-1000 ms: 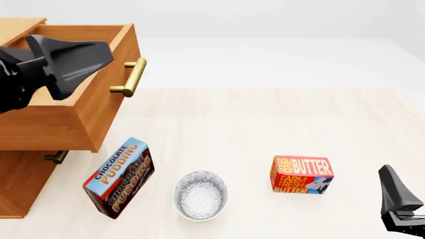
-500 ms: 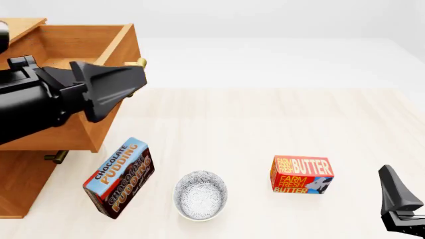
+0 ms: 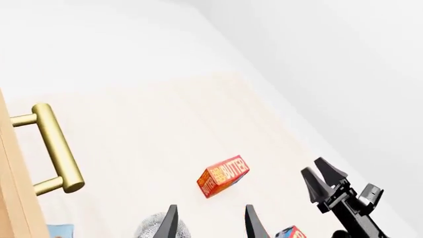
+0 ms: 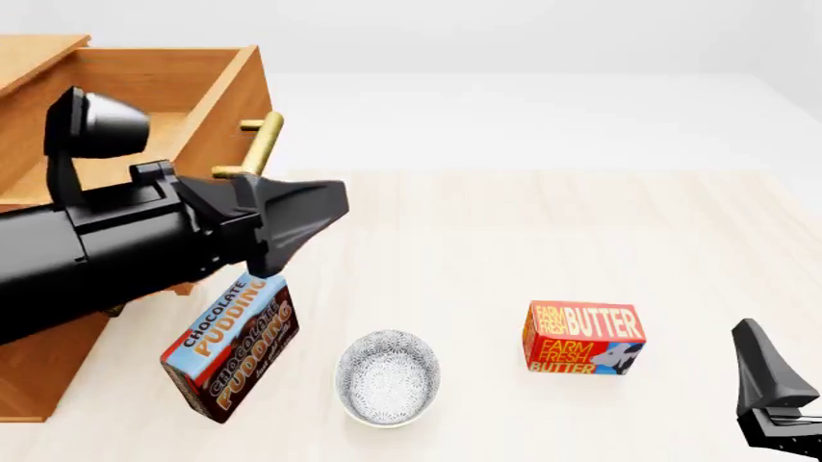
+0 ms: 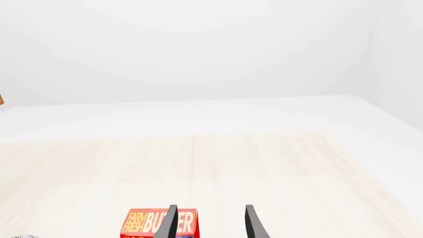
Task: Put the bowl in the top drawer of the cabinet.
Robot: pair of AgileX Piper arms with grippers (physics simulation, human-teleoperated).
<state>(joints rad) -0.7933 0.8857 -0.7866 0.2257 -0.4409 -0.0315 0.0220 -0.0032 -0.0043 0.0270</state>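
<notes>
- One bowl (image 4: 388, 377) sits on the tabletop (image 4: 514, 241), between the pudding box (image 4: 231, 348) and butter box (image 4: 583, 339).
- Top drawer (image 4: 154, 106) of the cabinet (image 4: 45, 356) is pulled out.
- Left gripper (image 4: 302, 217) hovers beside the drawer, fingers apart and empty.
- Right gripper (image 5: 209, 223) is spread open too, near the butter.

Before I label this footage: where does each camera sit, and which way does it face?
Front view: above and behind the arms, facing forward over the open light-brown wooden top drawer and small speckled white bowl; both arms show.
Left wrist view: behind the left claw, facing the bowl; right arm visible.
Right wrist view: behind the right claw, facing the far wall.
All share the red butter box.
</notes>
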